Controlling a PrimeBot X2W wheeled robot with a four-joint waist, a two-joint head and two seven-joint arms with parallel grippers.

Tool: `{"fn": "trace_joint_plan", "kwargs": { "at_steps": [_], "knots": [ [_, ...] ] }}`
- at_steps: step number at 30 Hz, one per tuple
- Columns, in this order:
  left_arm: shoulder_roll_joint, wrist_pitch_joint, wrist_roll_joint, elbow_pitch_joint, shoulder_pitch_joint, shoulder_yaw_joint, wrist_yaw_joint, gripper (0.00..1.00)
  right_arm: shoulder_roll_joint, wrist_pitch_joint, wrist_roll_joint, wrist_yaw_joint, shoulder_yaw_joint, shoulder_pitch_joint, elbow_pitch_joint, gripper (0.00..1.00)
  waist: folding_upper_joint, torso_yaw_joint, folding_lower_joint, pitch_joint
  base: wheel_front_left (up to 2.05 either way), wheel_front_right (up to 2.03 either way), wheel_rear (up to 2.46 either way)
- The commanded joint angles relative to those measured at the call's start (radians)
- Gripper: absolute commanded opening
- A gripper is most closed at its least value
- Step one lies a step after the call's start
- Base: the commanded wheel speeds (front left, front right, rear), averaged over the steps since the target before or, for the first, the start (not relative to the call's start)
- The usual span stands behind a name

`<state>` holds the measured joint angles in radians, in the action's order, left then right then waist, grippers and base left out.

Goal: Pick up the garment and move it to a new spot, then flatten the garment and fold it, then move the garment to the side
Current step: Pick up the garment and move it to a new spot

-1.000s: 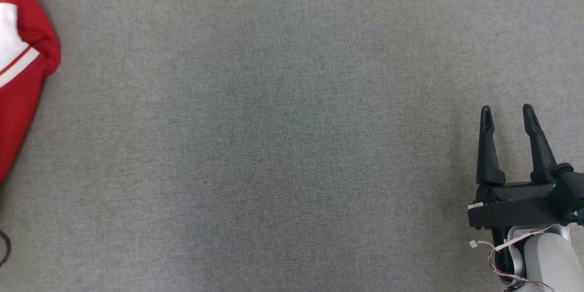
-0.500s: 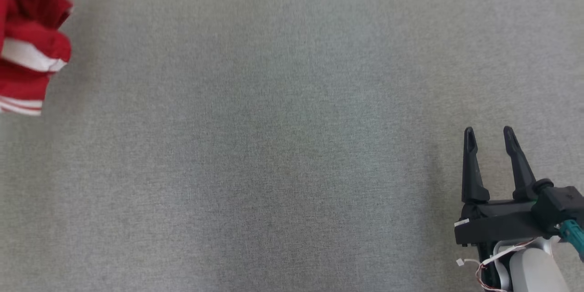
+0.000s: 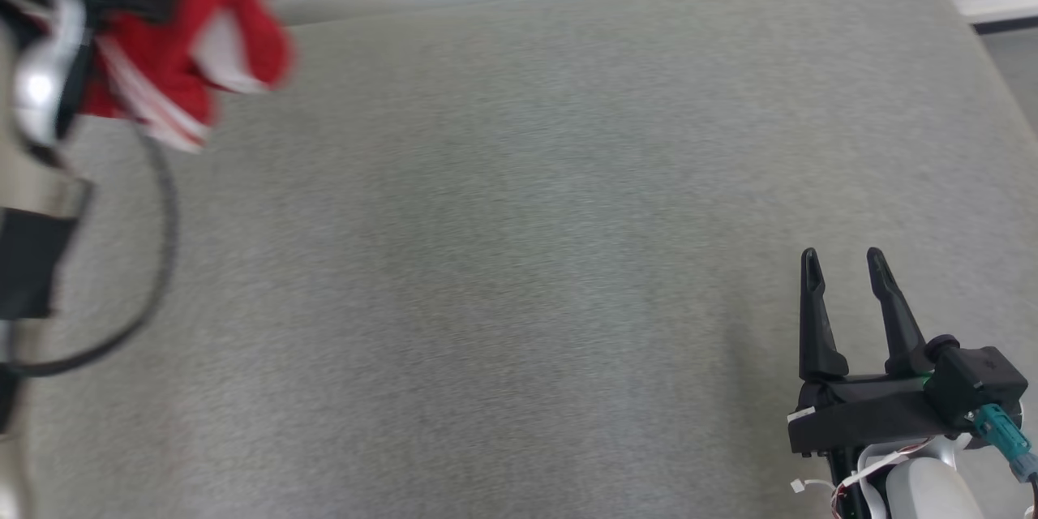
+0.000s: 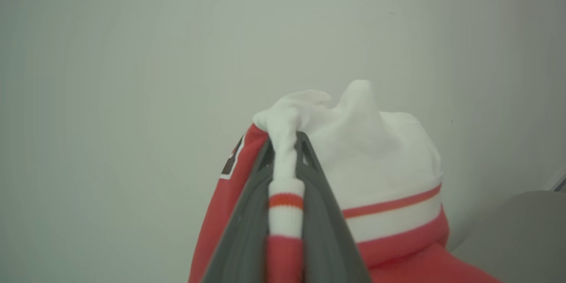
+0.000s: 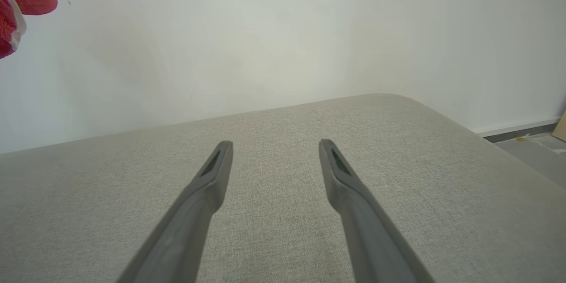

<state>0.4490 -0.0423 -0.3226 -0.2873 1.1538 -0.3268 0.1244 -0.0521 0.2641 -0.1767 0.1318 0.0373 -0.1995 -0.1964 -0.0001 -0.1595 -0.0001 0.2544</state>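
So the garment point(image 3: 182, 49), a red top with white panels and thin stripes, is up in the air at the far left of my head view. It's bunched and blurry, hanging around the back left corner of the grey padded surface point(image 3: 527, 219). As far as I can tell none of it is touching down.

My left gripper point(image 4: 285, 141) has it pinched. In the left wrist view a white ribbed end with an orange stripe, probably a cuff or hem, is squeezed tight between the two fingers. The rest of the cloth bulges behind them against a pale wall point(image 4: 132, 53).

Handling-wise I'd call it soft, light and floppy. Weight won't be the problem, shape will. Held at one point, the whole thing dangles as a lump and will land crumpled. The ribbed trim looks like a decent hold though, thicker and grippier than plain cloth. For flattening I reckon I'll want a second hold on another corner, a hem edge or a shoulder, so it spreads out between two points.

My right gripper point(image 3: 839, 259) sits at the lower right, low over the surface, fingers fully open with nothing between them.

My read: this is the carry step, and there's loads of bare surface mid-table to set it down on.
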Motion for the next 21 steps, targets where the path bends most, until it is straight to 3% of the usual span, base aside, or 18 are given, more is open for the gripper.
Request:
{"fn": "trace_joint_plan", "kwargs": {
  "at_steps": [1, 11, 21],
  "knots": [
    [-0.017, 0.001, -0.015, 0.007, 0.004, -0.01, 0.004, 0.0, 0.002, 0.001, -0.012, -0.002, -0.003, 0.015, -0.001, 1.0, 0.0001, -0.052, 0.0001, -0.01, 0.0, 0.0, 0.0],
    [-0.162, 0.053, -0.058, -0.013, -0.174, -0.103, -0.019, 0.0, 0.002, 0.001, -0.025, -0.002, -0.008, 0.023, 0.0, 1.0, 0.0001, -0.13, 0.0001, -0.014, 0.0, 0.0, 0.0],
    [-0.214, 0.153, -0.077, -0.164, -0.451, -0.16, -0.054, 0.0, 0.002, 0.001, -0.016, -0.002, -0.037, 0.03, -0.005, 1.0, 0.0001, -0.163, 0.0001, -0.013, 0.0, 0.0, 0.0]
  ]
}}
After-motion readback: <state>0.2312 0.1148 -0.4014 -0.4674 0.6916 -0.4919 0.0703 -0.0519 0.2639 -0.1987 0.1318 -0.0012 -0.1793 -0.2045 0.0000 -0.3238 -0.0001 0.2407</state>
